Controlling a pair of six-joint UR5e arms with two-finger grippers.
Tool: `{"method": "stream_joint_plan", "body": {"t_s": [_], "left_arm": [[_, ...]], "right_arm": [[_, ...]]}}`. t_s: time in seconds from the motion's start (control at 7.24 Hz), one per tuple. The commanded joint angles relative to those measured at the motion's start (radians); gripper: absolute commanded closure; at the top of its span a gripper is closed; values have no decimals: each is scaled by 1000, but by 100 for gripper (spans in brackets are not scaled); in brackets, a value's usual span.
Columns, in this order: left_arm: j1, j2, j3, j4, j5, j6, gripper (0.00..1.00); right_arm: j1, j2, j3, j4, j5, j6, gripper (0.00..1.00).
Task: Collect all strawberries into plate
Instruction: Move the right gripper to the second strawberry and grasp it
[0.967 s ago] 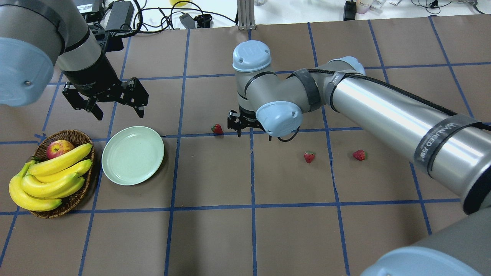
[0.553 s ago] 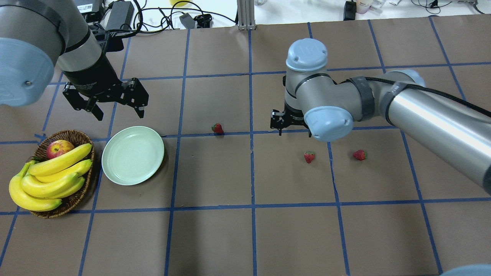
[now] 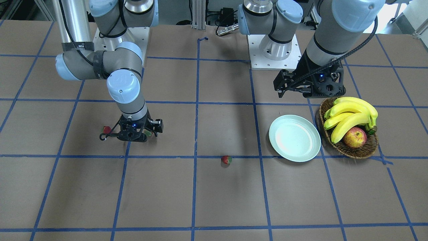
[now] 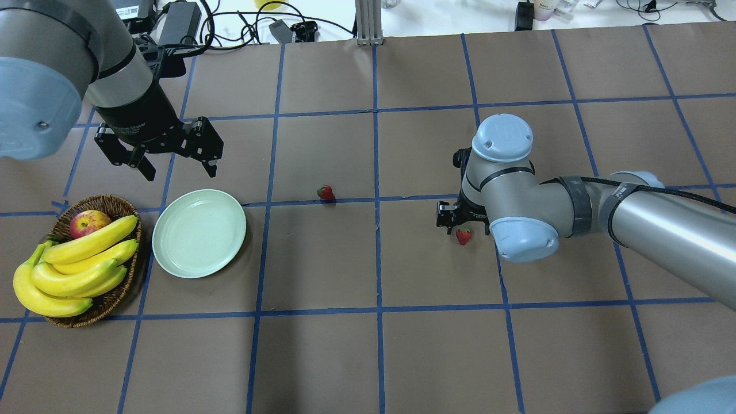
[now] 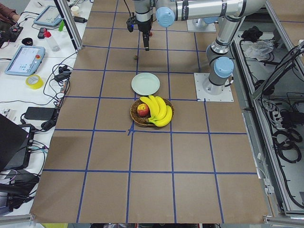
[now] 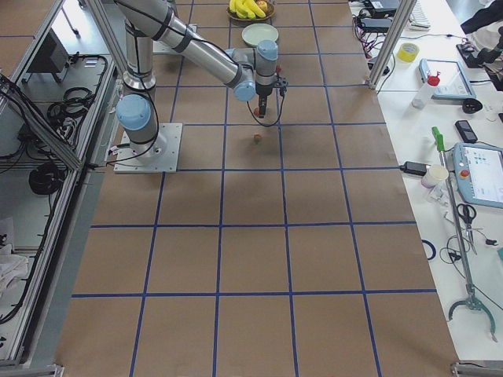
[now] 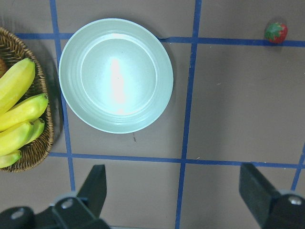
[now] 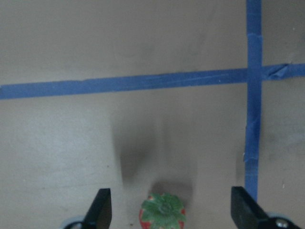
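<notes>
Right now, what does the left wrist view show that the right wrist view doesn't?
Only left wrist: the open left end effector, the empty plate, the basket of bananas, and the strawberry nearest the plate. Only right wrist: the open right end effector with another strawberry framed between its fingers. Both: the brown table and blue tape lines.

**Op A:** Overhead feed: my right gripper (image 4: pixel 458 223) is low over the table, right beside the first strawberry (image 4: pixel 463 236).

**Op B:** Jaws?

**Op A:** Tucked under the wrist joint, so I can't call them from here. My left gripper (image 4: pixel 178 168) hangs spread wide just beyond the plate (image 4: pixel 199 233). The second strawberry (image 4: pixel 326 192) sits on a tape line mid-table, well apart from both grippers.

**Op B:** Basket?

**Op A:** The basket (image 4: pixel 112 201) is just left of the plate, holding bananas (image 4: pixel 75 267) and an apple (image 4: pixel 89 222).
</notes>
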Motion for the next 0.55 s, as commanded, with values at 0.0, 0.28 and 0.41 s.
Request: {"method": "stream_joint_plan", "body": {"t_s": [0.0,0.28,0.41], "left_arm": [[-1,-1,2,4,0,0,0],[-1,-1,0,8,1,2,0],[-1,-1,-2,8,1,2,0]], "right_arm": [[0,4,8,7,2,12,51],[0,-1,7,15,2,14,73],[3,-2,3,16,2,14,82]]}}
